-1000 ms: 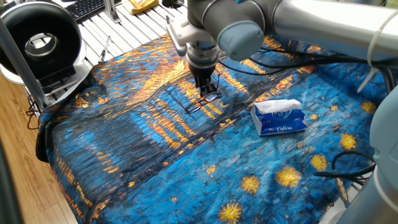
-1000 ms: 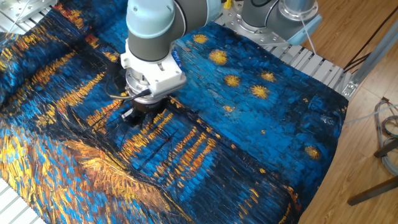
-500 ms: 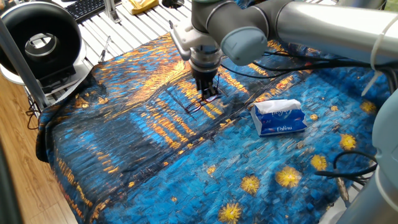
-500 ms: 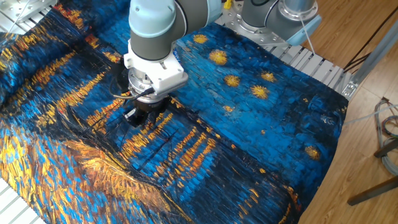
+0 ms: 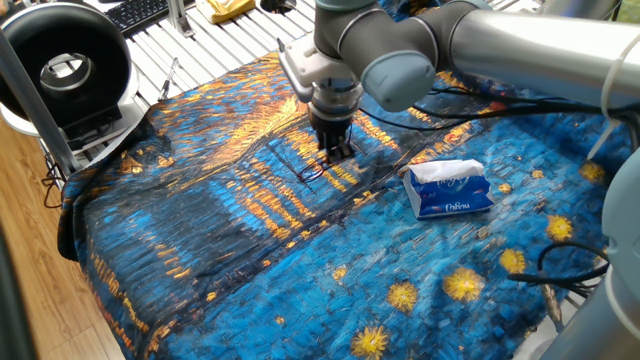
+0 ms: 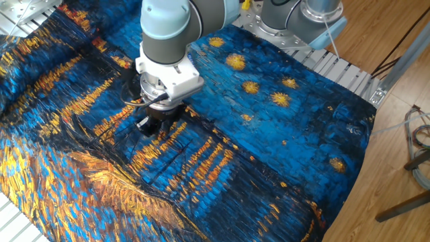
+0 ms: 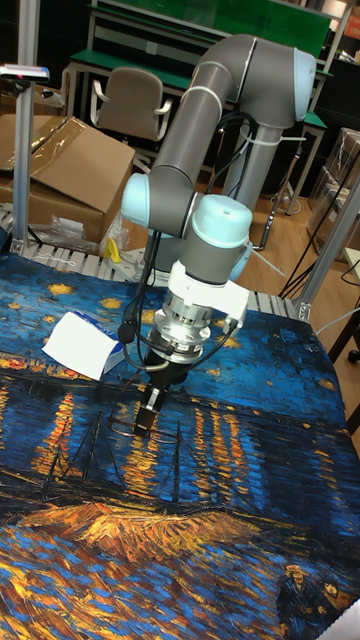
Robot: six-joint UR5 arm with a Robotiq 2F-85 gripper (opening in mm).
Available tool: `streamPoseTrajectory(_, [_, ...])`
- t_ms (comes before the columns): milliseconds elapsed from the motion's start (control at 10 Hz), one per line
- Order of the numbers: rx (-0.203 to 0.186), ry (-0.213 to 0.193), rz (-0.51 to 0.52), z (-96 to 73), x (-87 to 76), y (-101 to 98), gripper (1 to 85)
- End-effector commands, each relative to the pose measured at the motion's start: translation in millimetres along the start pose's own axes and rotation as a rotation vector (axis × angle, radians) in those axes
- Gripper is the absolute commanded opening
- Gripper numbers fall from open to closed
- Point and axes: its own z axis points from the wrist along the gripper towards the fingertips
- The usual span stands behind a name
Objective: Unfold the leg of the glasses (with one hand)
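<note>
Flat on the cloth, the glasses run lengthwise toward the pincer; its grip can't be told.

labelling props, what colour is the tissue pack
Blue and white tissue pack, clearest in one fixed view.

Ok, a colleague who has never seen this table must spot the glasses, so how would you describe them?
Start at the blue and orange painted cloth over the table and follow the grey arm down to its black gripper. The glasses lie on the cloth right at its tips: thin dark wire, far smaller and flatter than the boxy blue-white tissue pack beside them.
</note>
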Motion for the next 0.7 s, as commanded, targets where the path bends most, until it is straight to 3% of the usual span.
streamPoseTrajectory(0, [0.0, -0.015, 0.012, 0.8, -1.2, 0.2, 35.7])
streamPoseTrajectory(200, [0.002, -0.02, 0.03, 1.6, -1.2, 0.4, 33.7])
streamPoseTrajectory(600, [0.004, -0.029, 0.083, 3.2, -2.6, 3.2, 22.0])
